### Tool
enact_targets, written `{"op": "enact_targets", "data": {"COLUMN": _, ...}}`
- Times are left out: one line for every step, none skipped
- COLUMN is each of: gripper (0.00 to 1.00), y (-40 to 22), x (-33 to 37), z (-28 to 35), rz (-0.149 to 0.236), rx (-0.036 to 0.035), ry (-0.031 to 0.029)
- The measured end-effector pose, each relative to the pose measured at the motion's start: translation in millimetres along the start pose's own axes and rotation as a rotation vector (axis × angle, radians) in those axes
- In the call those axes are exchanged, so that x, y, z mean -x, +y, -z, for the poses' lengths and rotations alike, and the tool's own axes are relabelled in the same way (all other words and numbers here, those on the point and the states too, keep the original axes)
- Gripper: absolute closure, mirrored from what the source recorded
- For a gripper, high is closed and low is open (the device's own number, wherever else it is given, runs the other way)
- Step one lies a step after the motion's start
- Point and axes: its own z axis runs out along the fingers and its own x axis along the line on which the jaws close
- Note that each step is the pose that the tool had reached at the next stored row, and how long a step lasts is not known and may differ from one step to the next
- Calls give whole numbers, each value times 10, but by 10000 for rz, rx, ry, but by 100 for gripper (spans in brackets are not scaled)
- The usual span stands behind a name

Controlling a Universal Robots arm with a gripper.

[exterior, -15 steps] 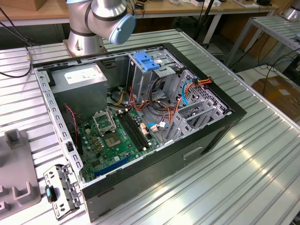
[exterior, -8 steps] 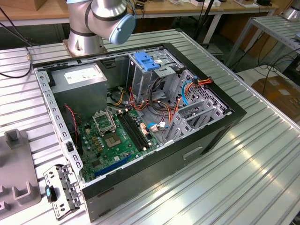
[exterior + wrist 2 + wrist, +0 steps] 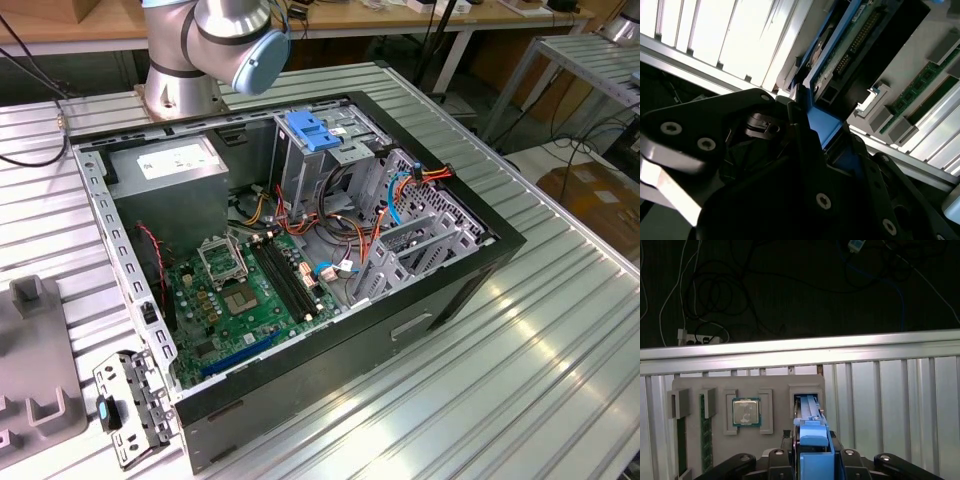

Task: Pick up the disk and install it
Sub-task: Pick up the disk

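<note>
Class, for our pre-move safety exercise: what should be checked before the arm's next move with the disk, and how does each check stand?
1. Gripper shut on disk frame: ok.
2. Disk upright in tray slot: ok.
3. Disk clear of slot: not ok.
4. Case open: ok.
5. Free bay in cage beside bracket: cannot tell.

Open computer case (image 3: 400, 340) on slatted table (image 3: 530, 400) — arm base (image 3: 175, 85) beside.

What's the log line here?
phase: pick | gripper: shut on disk | disk: on edge in grey holder slot | PC case: open
</note>
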Motion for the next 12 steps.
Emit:
{"op": "enact_targets", "data": {"gripper": 63, "y": 0, "x": 0, "z": 0, "rz": 0, "rx": 0, "ry": 0}}
{"op": "enact_targets", "data": {"gripper": 63, "y": 0, "x": 0, "z": 0, "rz": 0, "rx": 0, "ry": 0}}
{"op": "enact_targets", "data": {"gripper": 63, "y": 0, "x": 0, "z": 5, "rz": 0, "rx": -4, "ry": -2}}
{"op": "enact_targets", "data": {"gripper": 63, "y": -1, "x": 0, "z": 10, "rz": 0, "rx": -5, "ry": -1}}
{"op": "enact_targets", "data": {"gripper": 63, "y": -1, "x": 0, "z": 21, "rz": 0, "rx": -2, "ry": 2}}
{"op": "enact_targets", "data": {"gripper": 63, "y": 0, "x": 0, "z": 29, "rz": 0, "rx": -2, "ry": 6}}
{"op": "enact_targets", "data": {"gripper": 63, "y": 0, "x": 0, "z": 42, "rz": 0, "rx": -3, "ry": 10}}
{"op": "enact_targets", "data": {"gripper": 63, "y": 0, "x": 0, "z": 60, "rz": 0, "rx": -2, "ry": 22}}
{"op": "enact_targets", "data": {"gripper": 63, "y": -1, "x": 0, "z": 73, "rz": 0, "rx": -4, "ry": 35}}
{"op": "enact_targets", "data": {"gripper": 63, "y": 0, "x": 1, "z": 91, "rz": 1, "rx": -4, "ry": 56}}
{"op": "enact_targets", "data": {"gripper": 63, "y": -1, "x": 1, "z": 111, "rz": 1, "rx": -8, "ry": 81}}
{"op": "enact_targets", "data": {"gripper": 63, "y": 0, "x": 1, "z": 110, "rz": 0, "rx": -10, "ry": 91}}
